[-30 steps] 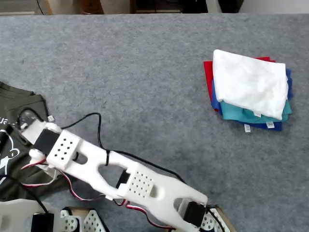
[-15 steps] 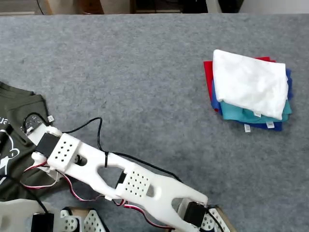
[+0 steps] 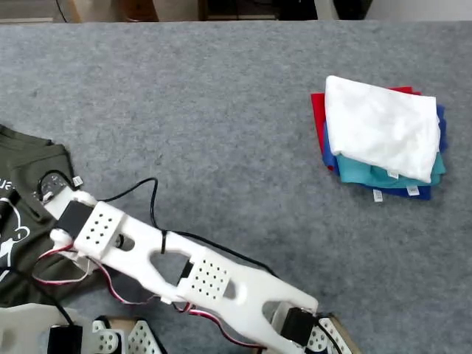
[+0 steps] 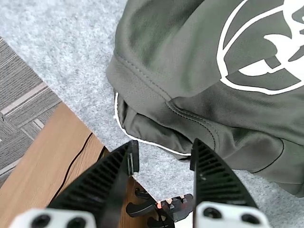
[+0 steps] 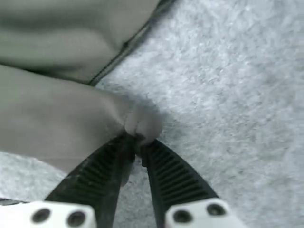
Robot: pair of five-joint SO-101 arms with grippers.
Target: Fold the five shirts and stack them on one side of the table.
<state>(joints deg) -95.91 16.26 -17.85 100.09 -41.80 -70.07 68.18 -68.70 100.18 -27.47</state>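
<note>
A dark olive shirt [image 3: 22, 158] with a white print lies at the table's left edge. My right gripper [image 3: 48, 188] is at its right border, shut on a pinched fold of the olive cloth [image 5: 142, 121]; the jaws [image 5: 137, 142] meet on that fold just above the grey felt. My left gripper [image 4: 161, 152] hangs open over the same shirt's [image 4: 213, 61] hem near the table's edge, with nothing between its fingers. A folded stack stands at the right: a white shirt [image 3: 380, 133] on top of teal [image 3: 369, 175], blue and red ones.
Grey felt table [image 3: 221, 110] stretches between the olive shirt and the stack. The right arm [image 3: 192, 276] lies diagonally across the near left part, with a black cable [image 3: 151, 199] looped over it. Beyond the table's edge is a wooden strip and then grey carpet floor.
The right gripper has come down open and just shut on the shirt fold. The stack has not moved.
</note>
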